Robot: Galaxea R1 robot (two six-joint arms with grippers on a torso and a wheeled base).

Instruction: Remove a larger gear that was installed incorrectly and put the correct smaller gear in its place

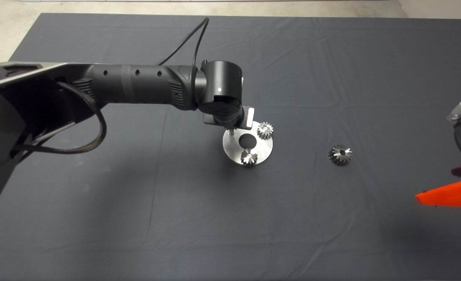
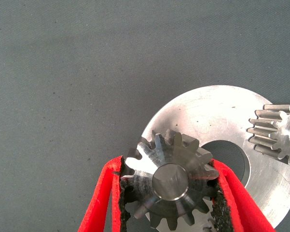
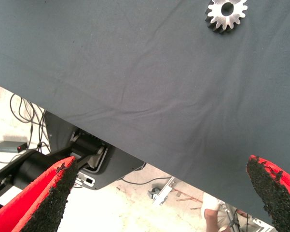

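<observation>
Mat: a dark cloth mat fills nearly the whole head view, creased, carrying everything below.
My left arm: it reaches in from the left edge to the centre of the frame, wrist turned down over the plate so that I can lower a gear onto its post.
My right gripper: parked at the right edge of the head view, red fingers spread wide with nothing between them, kept clear of the work.
Plate: a round bright steel plate with a centre hole lies at mid frame; two small silver gears already sit on it, one at its upper right and one at its lower edge.
My left gripper: hidden under the wrist in the head view; in my wrist view the two pads pinch the smaller gear by its toothed sides.
Smaller gear: lower centre of my wrist view, over the plate's edge; whether a pin end shows in its bore, I cannot tell. I judge it is still above the plate; whether it is on the post yet, I cannot tell.
Larger gear: darker, lying alone on the mat, right of centre, well apart from the plate, so already removed.
</observation>
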